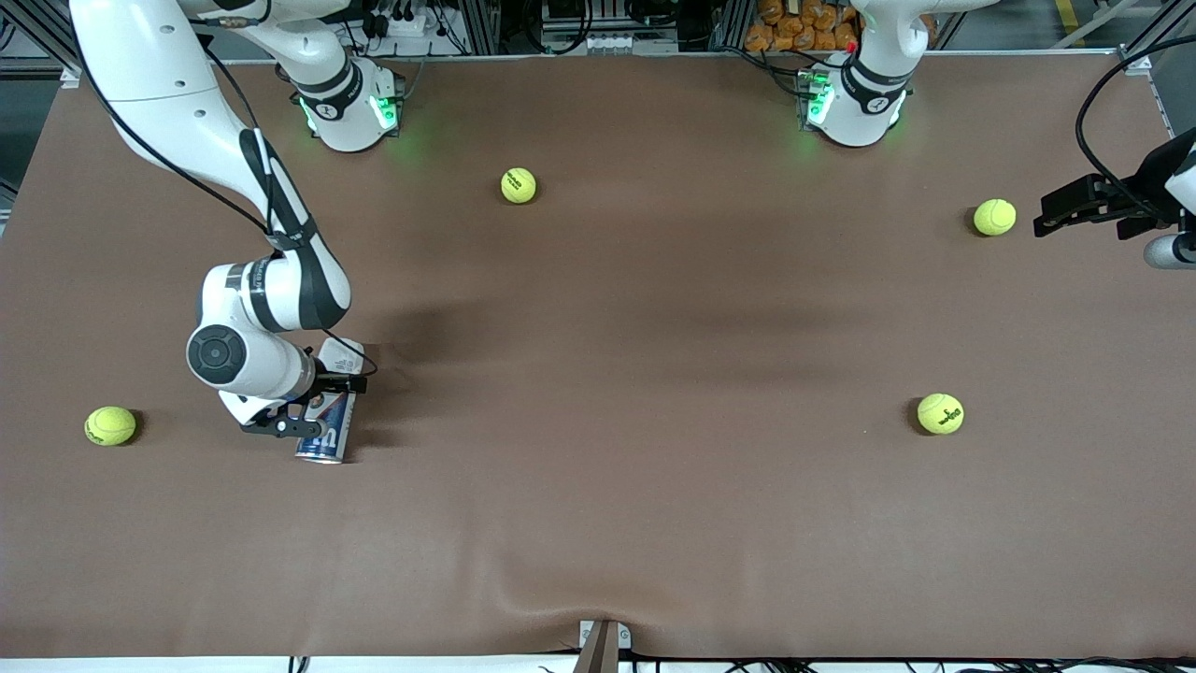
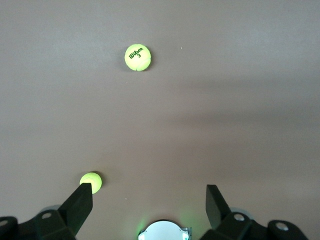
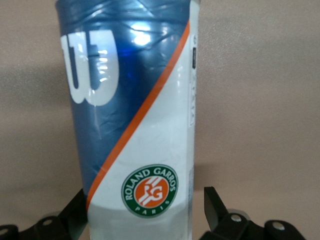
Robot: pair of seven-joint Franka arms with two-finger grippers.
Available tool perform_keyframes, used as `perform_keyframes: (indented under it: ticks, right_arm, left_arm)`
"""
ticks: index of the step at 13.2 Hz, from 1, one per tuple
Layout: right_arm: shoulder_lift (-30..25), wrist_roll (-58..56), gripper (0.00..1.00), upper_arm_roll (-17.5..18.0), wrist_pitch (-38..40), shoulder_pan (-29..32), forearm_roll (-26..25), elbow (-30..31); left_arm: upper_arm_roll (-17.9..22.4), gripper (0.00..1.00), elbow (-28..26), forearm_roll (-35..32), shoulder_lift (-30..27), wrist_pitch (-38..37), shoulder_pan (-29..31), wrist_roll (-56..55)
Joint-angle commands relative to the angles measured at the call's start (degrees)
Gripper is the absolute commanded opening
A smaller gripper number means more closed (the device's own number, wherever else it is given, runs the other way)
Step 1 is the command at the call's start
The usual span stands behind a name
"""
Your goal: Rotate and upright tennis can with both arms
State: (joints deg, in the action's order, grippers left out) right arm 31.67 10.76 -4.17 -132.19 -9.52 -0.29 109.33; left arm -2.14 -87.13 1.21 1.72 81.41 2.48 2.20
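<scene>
Lying on the brown table toward the right arm's end, the tennis can sits between the spread fingers of the right gripper, which straddle it without clamping. Well apart at the table's left-arm end, the left gripper waits with fingers apart near a tennis ball.

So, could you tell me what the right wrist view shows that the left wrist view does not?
Only the right wrist view shows the tennis can, lying between the open right gripper fingers, with its white "W" and a round Roland Garros badge. Only the left wrist view shows two tennis balls and a green-lit robot base, with the open left gripper holding nothing. Both show black fingers over the brown table.
</scene>
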Motion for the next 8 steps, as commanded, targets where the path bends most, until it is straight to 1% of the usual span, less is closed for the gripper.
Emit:
perform_keyframes:
  ticks: [1, 6, 8]
  right_arm:
    - [-0.5, -0.2, 0.92, 0.0, -1.0, 0.0, -1.3, 0.8]
    - [-1.1, -0.3, 0.90, 0.1, -0.9, -1.3, -1.2, 0.0]
    - [-1.1, -0.2, 0.86, 0.1, -0.8, -2.1, -1.2, -0.4]
  left_arm:
    - [-0.3, 1.00, -0.5, 1.0, -0.6, -0.6, 0.7, 0.2]
    - [-0.3, 1.00, -0.8, 1.0, -0.6, -0.6, 0.7, 0.4]
    - [-0.3, 1.00, -0.8, 1.0, -0.6, -0.6, 0.7, 0.4]
